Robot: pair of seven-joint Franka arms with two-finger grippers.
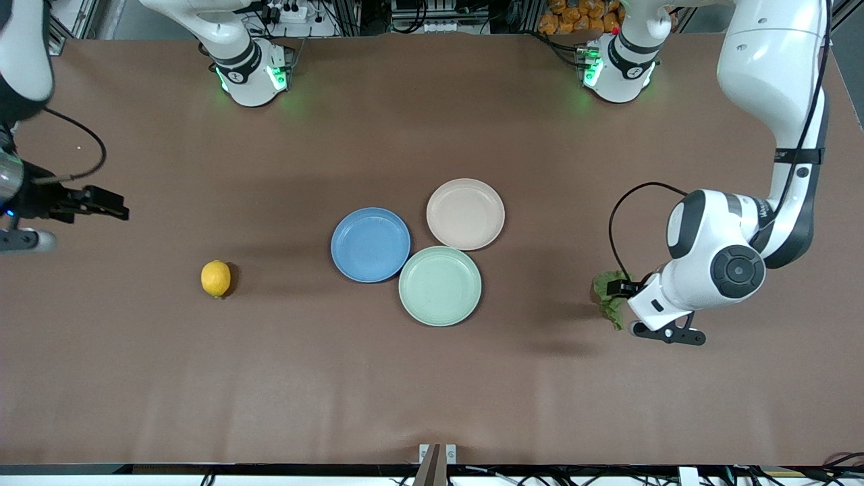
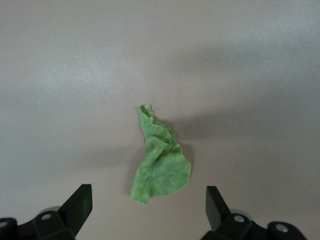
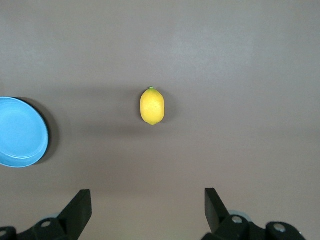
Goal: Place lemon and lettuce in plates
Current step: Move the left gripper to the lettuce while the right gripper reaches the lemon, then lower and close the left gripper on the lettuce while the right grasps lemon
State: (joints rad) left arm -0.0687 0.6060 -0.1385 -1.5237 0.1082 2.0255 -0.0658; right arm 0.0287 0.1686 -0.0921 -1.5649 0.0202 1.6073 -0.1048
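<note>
While both arms hang above the table, I read the front view from one edge to the other. At the right arm's end, the right gripper is up in the air over bare brown table. Its wrist view shows the two black fingers spread wide with nothing between them, touching nothing.

Next I see the lemon, lying alone on the table toward the right arm's end, well apart from the plates. In the right wrist view the lemon sits clear of the fingertips, with the rim of the blue plate at the picture's edge.

In the middle stand three plates, close together. The blue plate is nearest the lemon. The beige-pink plate is farther from the front camera than the others, and the mint-green plate is nearest to it. I cannot tell whether their rims touch or only come very close. All three are bare.

Toward the left arm's end lies the lettuce, flat on the table and partly hidden by the arm's hand. The left gripper is over it. Its wrist view shows the lettuce crumpled on the table, with the fingers set wide to either side of it, holding nothing and not touching the leaf.
</note>
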